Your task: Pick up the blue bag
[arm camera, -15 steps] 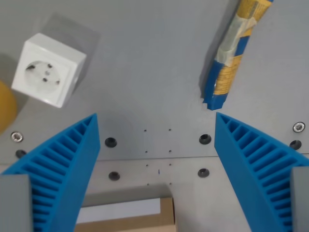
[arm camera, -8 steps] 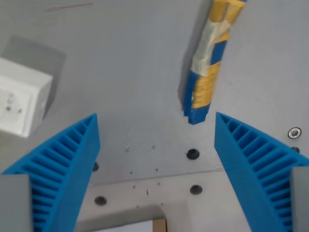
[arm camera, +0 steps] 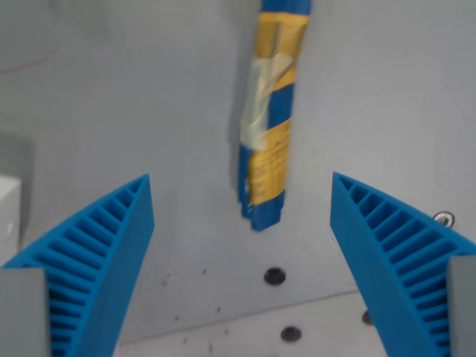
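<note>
So the long blue and yellow plastic bag [arm camera: 269, 126] lies ungrabbed between the wide-open blue ribbed gripper [arm camera: 239, 223] fingers, waiting to be picked up.

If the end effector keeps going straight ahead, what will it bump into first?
Probably the blue bag, whose near end lies between the open end effector fingers; depth is unclear, so it might meet the grey table just beneath.

Bag [arm camera: 269, 126] on table [arm camera: 134, 111], between pincer [arm camera: 242, 223] fingers
</note>
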`<action>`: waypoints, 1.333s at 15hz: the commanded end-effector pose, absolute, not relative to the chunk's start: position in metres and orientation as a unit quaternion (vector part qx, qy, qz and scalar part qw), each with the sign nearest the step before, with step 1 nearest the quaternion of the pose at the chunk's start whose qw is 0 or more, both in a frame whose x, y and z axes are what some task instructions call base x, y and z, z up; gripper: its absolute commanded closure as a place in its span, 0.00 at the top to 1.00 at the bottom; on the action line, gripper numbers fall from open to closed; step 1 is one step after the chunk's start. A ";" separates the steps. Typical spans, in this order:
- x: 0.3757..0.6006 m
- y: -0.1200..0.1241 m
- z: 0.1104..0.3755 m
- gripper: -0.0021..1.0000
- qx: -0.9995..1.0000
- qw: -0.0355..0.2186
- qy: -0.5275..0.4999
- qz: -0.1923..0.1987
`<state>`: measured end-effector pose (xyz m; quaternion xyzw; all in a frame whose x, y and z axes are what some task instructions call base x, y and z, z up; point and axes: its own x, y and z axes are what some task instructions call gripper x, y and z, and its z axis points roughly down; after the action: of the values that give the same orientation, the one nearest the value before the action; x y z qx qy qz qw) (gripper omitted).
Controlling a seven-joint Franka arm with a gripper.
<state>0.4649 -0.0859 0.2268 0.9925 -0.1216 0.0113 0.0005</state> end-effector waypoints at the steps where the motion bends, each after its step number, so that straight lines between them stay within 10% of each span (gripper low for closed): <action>1: 0.467 -0.103 0.208 1.00 0.976 -0.016 -0.210 0.060; 18: 0.466 -0.109 0.125 1.00 0.983 -0.012 -0.172 0.065; 19: 0.466 -0.109 0.120 0.00 0.983 -0.014 -0.172 0.065; 20: 0.466 -0.109 0.120 0.00 0.983 -0.014 -0.172 0.065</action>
<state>0.4700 -0.1126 0.1230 0.9865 -0.1635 0.0116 0.0017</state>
